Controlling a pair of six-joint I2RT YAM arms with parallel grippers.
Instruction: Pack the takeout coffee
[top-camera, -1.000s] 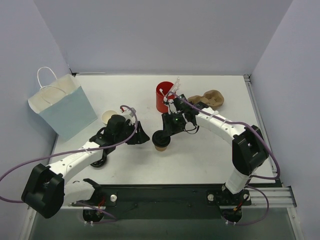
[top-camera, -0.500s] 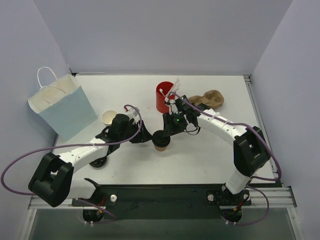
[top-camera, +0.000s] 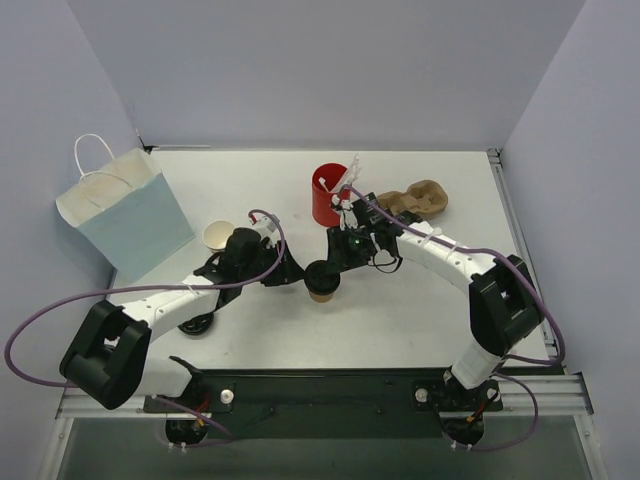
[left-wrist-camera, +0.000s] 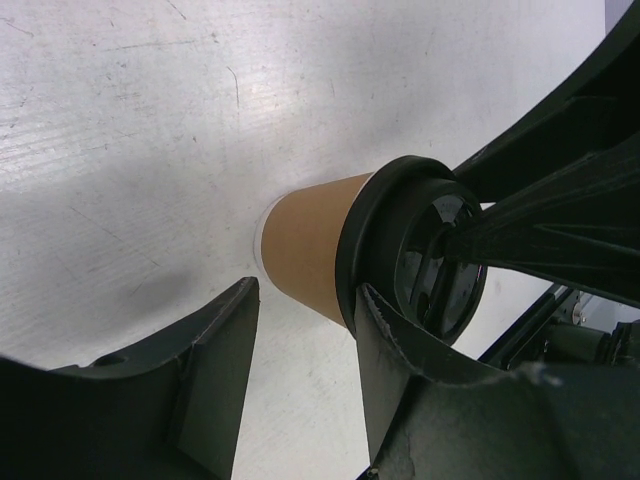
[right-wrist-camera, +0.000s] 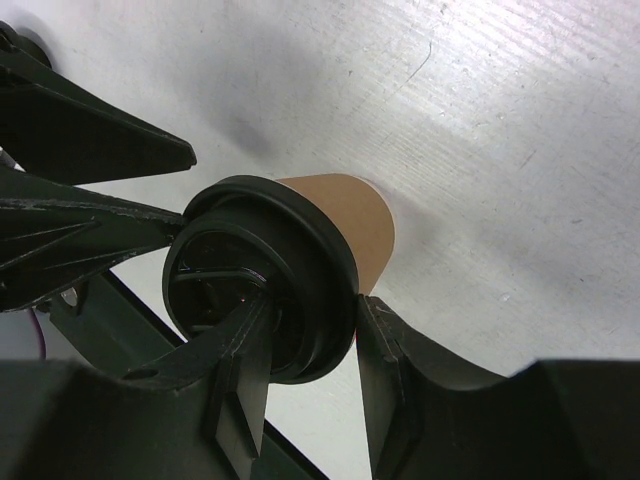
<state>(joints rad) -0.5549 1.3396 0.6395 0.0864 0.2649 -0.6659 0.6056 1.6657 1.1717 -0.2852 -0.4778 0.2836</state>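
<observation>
The takeout coffee (top-camera: 322, 283), a kraft-brown cup with a black lid, stands on the white table near the middle. My right gripper (top-camera: 327, 266) is shut on its lid: in the right wrist view one finger lies across the lid top (right-wrist-camera: 262, 285) and the other presses the lid's rim, with the brown cup wall (right-wrist-camera: 352, 215) behind. My left gripper (top-camera: 293, 275) is open just left of the cup. In the left wrist view its fingers (left-wrist-camera: 225, 350) stand on either side of the cup's brown side (left-wrist-camera: 305, 250), one close to the lid rim, without closing on it.
A light blue paper bag (top-camera: 130, 215) with white handles stands at the far left. A lidless paper cup (top-camera: 218, 236) sits beside my left arm. A red cup with white stirrers (top-camera: 325, 195) and a brown pulp carrier (top-camera: 420, 198) are behind the coffee.
My left gripper has moved slightly right, closer to the takeout coffee. My right gripper and the coffee have stayed nearly in place.
</observation>
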